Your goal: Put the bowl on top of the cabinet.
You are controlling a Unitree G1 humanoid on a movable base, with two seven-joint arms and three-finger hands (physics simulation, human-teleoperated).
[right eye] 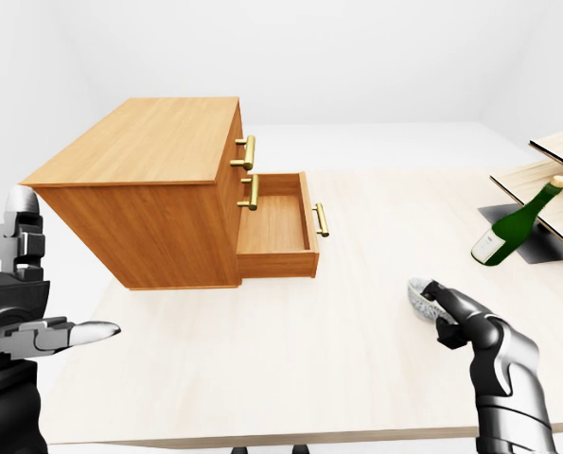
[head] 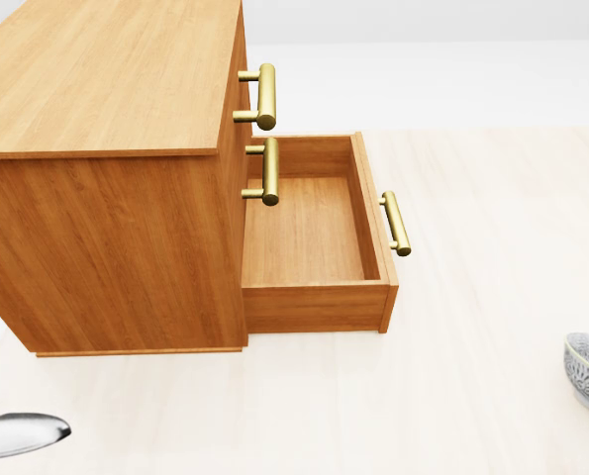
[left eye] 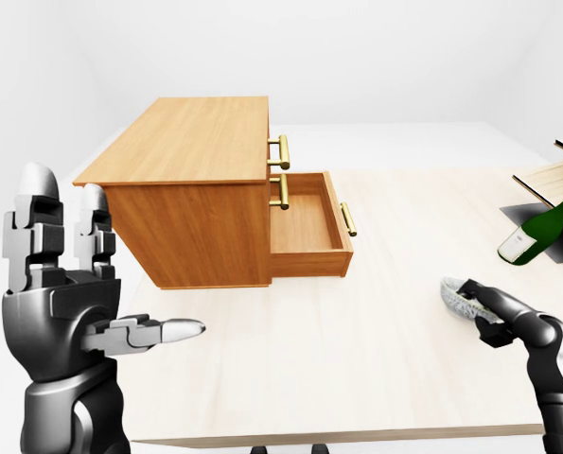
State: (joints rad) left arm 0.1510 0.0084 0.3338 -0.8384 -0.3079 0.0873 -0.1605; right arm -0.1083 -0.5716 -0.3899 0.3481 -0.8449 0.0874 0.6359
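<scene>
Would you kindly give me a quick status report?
Right hand shut on bowl, table right. Left hand open, raised. Cabinet across table, bottom drawer open. Bottle far right, off the path.

Bright, even, sharp render; no glare or blur, only faint soft shadow under the cabinet (left eye: 191,189) on the tabletop (left eye: 376,359).

walls (left eye: 404,57) — plain white | table (left eye: 385,369) — pale wood | light even

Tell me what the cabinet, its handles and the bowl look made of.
Orange-brown rectangular cabinet: wood, matte, visible grain lines. Cylindrical gold bar handles: likely brass-like metal, glossy highlights. Small grey patterned bowl: probably glazed ceramic, judging by its fine white-and-dark pattern; not certain.
</scene>
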